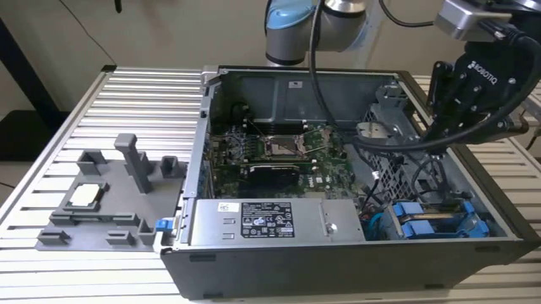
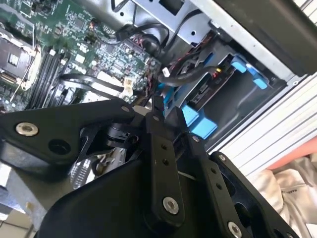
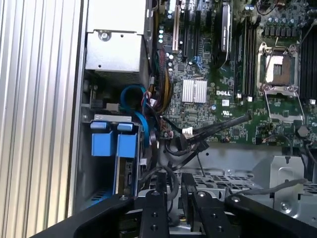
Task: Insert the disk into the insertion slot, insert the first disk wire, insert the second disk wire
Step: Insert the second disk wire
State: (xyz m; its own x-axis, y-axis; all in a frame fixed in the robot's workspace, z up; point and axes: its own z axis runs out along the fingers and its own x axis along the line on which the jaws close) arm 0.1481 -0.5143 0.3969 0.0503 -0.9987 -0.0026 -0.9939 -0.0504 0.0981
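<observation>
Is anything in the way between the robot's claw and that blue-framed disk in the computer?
Yes: a tangle of black cables lies beside the disk, between it and the gripper. Nothing else visible stands in the way.
</observation>
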